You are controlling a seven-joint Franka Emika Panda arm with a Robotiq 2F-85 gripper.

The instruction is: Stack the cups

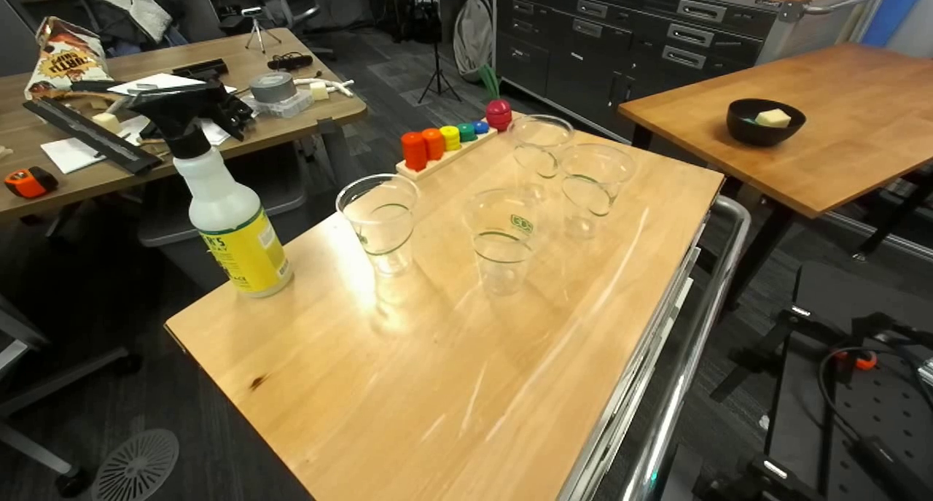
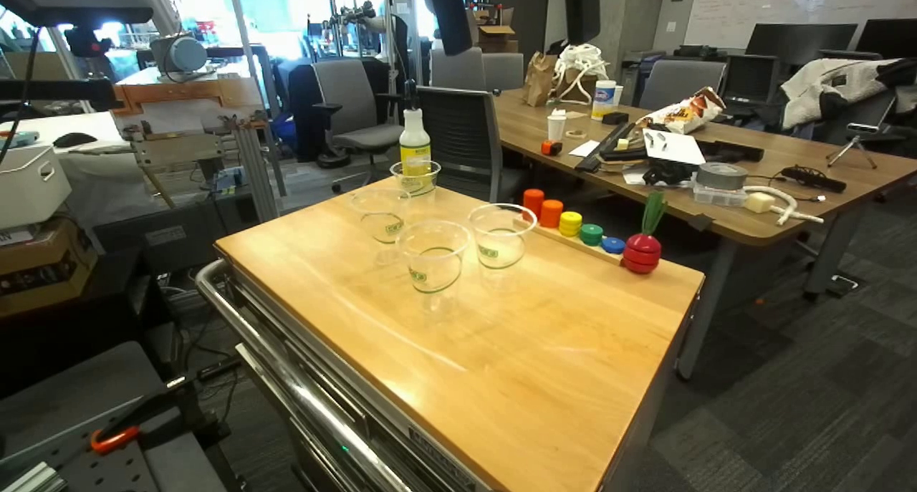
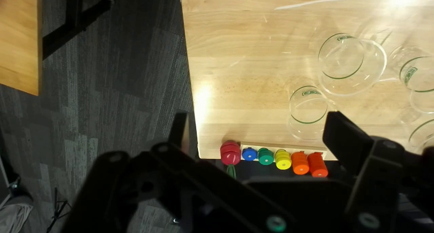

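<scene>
Several clear plastic cups stand upright and apart on the wooden cart top. In an exterior view they are a near-left cup, a front cup, a back cup and a right cup. They also show in an exterior view, nearest being a front cup. In the wrist view a wide-looking cup and a smaller-looking cup show; others are cut by the right edge. My gripper is wide open and empty, above the table. Two dark shapes, likely its fingers, hang at the top.
A yellow-labelled spray bottle stands at a cart corner. A rainbow-coloured toy and a red radish-like toy lie along one edge. A metal handle runs along another side. A black bowl is on a separate table.
</scene>
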